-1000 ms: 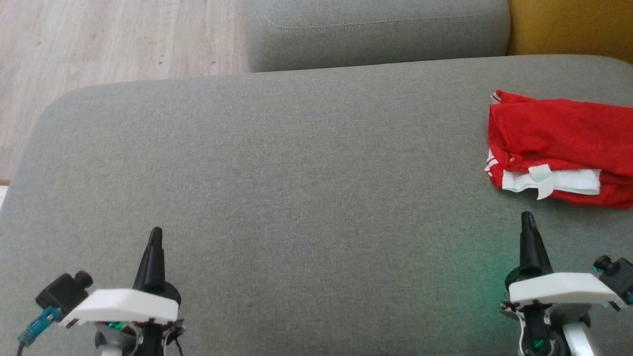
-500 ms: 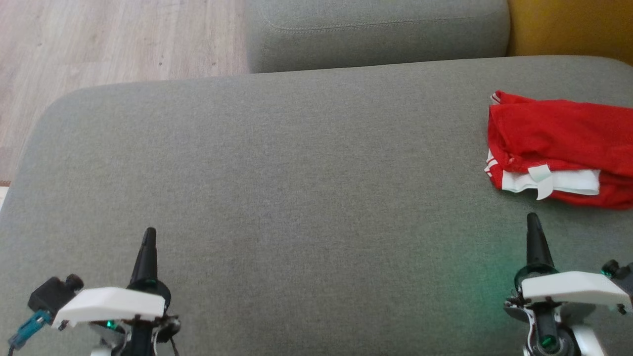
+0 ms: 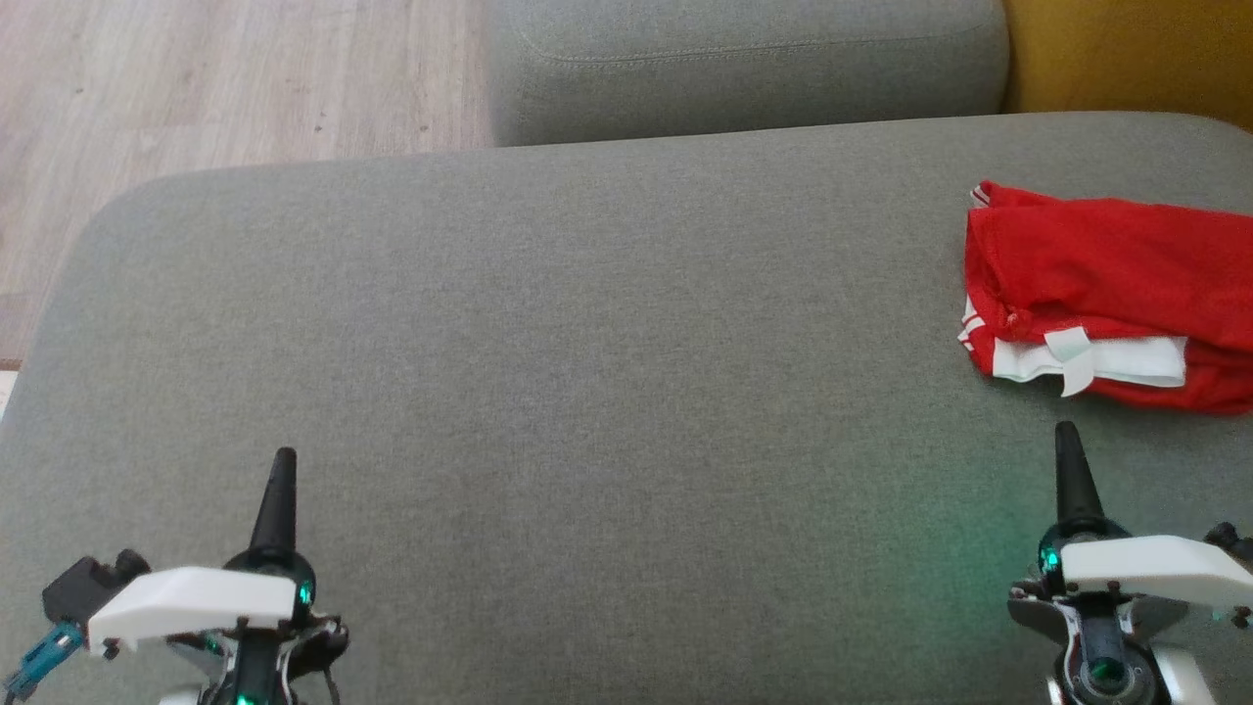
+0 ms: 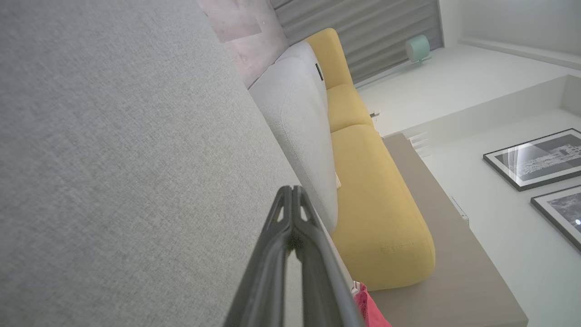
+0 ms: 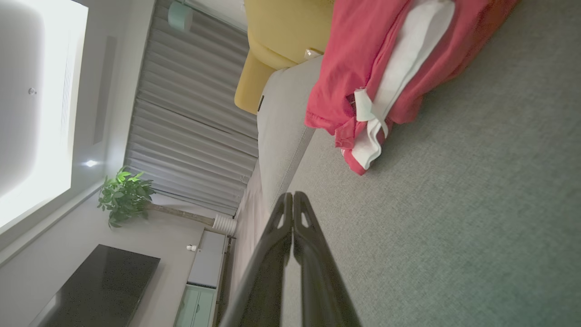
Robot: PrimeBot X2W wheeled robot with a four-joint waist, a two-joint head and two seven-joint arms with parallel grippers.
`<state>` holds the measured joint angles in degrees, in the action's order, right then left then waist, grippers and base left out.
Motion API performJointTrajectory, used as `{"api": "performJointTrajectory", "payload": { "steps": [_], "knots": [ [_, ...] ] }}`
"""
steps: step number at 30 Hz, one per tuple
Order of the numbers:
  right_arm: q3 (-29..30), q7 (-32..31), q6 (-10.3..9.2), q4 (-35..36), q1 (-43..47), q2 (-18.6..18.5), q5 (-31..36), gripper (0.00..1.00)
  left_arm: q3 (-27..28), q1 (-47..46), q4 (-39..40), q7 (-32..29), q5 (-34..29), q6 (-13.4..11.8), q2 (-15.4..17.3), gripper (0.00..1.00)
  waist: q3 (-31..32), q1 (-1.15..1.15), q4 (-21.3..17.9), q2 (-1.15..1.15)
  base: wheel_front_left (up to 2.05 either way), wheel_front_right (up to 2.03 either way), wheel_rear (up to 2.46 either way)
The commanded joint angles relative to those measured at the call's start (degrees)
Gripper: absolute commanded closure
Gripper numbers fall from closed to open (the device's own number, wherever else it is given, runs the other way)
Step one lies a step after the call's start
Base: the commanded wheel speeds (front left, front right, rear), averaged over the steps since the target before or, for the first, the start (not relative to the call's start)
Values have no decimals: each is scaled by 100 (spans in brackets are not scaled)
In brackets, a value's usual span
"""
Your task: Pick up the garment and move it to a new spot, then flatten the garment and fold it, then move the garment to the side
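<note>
Wooden floor (image 3: 225, 78) shows at the far left of the head view, beyond the rounded corner of the grey sofa seat (image 3: 607, 343). The left tool (image 3: 283, 462) hangs over the seat's near left part. Its two dark fingers are pressed together to a single point and hold nothing. The left wrist view shows the same: the left tool (image 4: 292, 190) has its tips meeting, with bare grey fabric beneath.

In that view a small dark label (image 4: 319, 71) sits on the side of the grey back cushion (image 4: 304, 118), too small to read. A faint stamped mark (image 4: 397, 247) on the yellow cushion (image 4: 372, 190) is also illegible.

The right tool (image 3: 1067, 436) is over the seat's near right part, likewise closed tight and empty, and close to the garment without touching it.

The garment (image 3: 1096, 264), red and loosely folded, lies on the seat at its far right, running off the edge of the head view. A white band (image 3: 1126, 360) runs along its near edge, and a white tag (image 3: 1072, 354) hangs across it. Any print on the tag cannot be made out. In the right wrist view the garment (image 5: 354, 59) lies ahead of the closed right tool (image 5: 292, 196).
</note>
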<state>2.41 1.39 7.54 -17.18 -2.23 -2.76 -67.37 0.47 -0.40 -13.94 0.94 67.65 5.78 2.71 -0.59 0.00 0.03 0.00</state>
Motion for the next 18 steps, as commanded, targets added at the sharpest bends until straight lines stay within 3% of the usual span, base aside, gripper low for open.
{"api": "performJointTrajectory", "payload": {
  "steps": [1,18],
  "knots": [
    [-36,-46,-4,235,-331,-105,-206,100,173,-362,153,-77,188,48,36,100,2,0,0,0,0,0,0],
    [98,-315,-4,271,-353,-104,-1206,100,345,-452,83,-349,1147,99,36,100,18,0,-1,0,0,0,0]
  ]
}}
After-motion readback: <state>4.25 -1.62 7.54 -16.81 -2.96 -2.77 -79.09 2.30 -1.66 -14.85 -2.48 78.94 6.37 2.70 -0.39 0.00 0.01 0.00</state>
